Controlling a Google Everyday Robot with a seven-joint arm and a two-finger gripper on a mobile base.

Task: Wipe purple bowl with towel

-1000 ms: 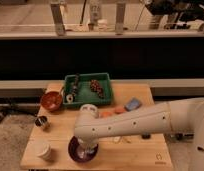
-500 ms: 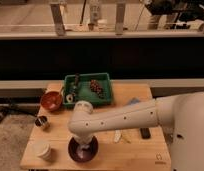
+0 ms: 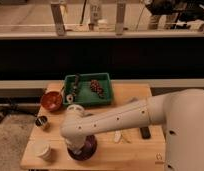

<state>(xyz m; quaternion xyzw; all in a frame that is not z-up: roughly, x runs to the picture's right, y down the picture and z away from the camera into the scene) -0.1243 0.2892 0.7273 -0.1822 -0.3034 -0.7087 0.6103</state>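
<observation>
- Camera view: The robot's white arm [image 3: 130,117] reaches in from the right across a light wooden desk [image 3: 130,152] and bends down sharply at its front left part.
- The hand [image 3: 77,148] sits at the end of that bend, lowered into the purple bowl [image 3: 90,149]. It is mostly covered by the arm's last segment, so I cannot tell whether it is spread, pressed together or pinching anything.
- The purple bowl, dark and glossy, stands near the desk's front edge, left of centre, with only its right and front rim showing past the arm.
- A white cup [image 3: 43,149] stands just beside the bowl to its left, near the front left corner.
- A small dark container [image 3: 42,122] sits farther back along the left edge.
- A red-orange bowl [image 3: 51,101] rests at the back left, well apart from the purple bowl.
- A green tray [image 3: 88,91] lies at the back centre, holding a cluster of dark red pieces [image 3: 97,86] in its right half.
- A pale scrap [image 3: 117,136] and a dark oblong object [image 3: 145,132] lie on the desk under the arm's span, to the right of the purple bowl.
</observation>
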